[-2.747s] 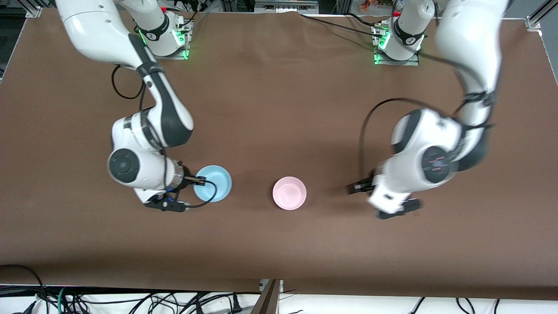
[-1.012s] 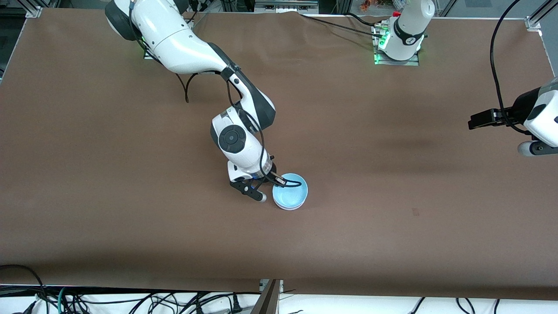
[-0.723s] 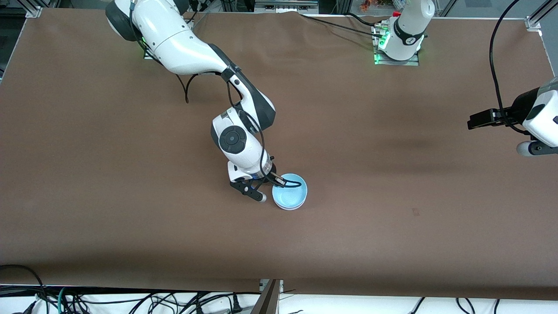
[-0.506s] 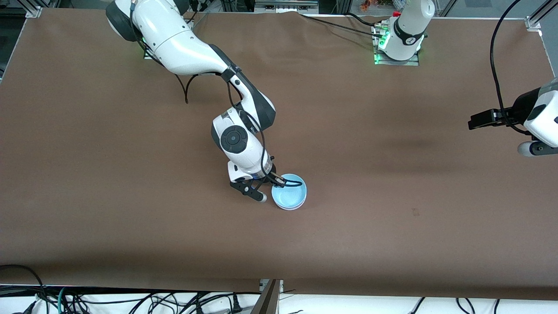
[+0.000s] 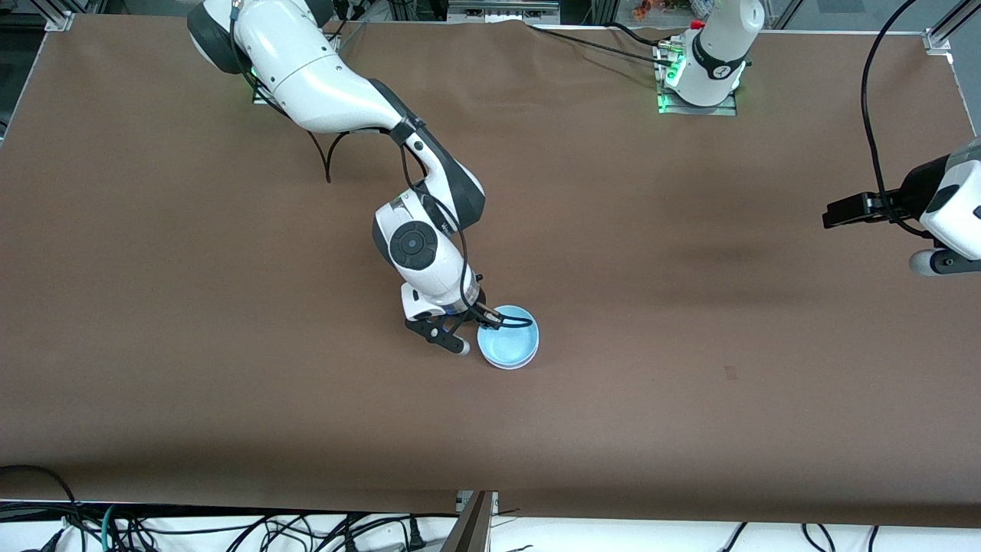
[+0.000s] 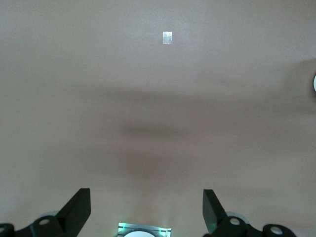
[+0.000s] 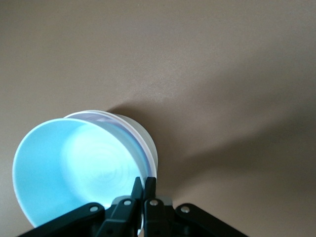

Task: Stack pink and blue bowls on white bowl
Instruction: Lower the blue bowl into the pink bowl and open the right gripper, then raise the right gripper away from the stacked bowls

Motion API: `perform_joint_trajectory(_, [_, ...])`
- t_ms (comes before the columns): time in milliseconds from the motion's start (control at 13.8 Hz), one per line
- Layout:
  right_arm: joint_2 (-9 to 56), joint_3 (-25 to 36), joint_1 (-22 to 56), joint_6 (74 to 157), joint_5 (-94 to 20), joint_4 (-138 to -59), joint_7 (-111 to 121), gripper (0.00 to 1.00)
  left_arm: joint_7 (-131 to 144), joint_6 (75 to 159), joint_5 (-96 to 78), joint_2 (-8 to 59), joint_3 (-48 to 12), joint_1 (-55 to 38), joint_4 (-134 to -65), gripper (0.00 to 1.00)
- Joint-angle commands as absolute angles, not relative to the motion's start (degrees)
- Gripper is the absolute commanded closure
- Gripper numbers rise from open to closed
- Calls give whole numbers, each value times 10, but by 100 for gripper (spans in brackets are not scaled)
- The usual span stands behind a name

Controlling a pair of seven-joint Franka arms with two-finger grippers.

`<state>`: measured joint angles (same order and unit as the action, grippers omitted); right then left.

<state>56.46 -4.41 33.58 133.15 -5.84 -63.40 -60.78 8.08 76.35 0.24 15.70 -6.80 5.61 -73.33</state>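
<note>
The light blue bowl [image 5: 508, 345] sits on top of a stack in the middle of the table. In the right wrist view the blue bowl [image 7: 74, 168] rests inside a thin pink rim [image 7: 142, 150]. A whitish edge of the white bowl [image 5: 504, 366] shows under the blue one. My right gripper [image 5: 484, 323] is shut on the blue bowl's rim, one finger inside and one outside [image 7: 143, 185]. My left gripper [image 5: 931, 261] is open and empty [image 6: 145, 217], held high over the left arm's end of the table.
The brown table cloth [image 5: 230, 345] is bare around the stack. A small tape mark [image 5: 730, 372] lies toward the left arm's end, also in the left wrist view [image 6: 168, 37]. The arm bases [image 5: 697, 77] stand along the table's edge farthest from the front camera.
My right gripper carried the blue bowl from the right arm's end onto the pink bowl, hiding it. My left arm drew back to its own end. Over the last second almost nothing moved.
</note>
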Motion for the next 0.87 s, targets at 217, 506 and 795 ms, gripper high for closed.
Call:
perform_joint_trajectory(217, [545, -45, 333, 1325, -57, -613, -612, 0, 69, 761, 4, 156, -67, 57, -733, 0])
perform_joint_trajectory(506, [495, -41, 313, 1244, -56, -613, -578, 0, 69, 761, 4, 156, -67, 57, -733, 0])
perform_joint_trajectory(795, [495, -40, 316, 1237, -50, -618, -571, 0, 69, 762, 4, 156, -67, 57, -733, 0])
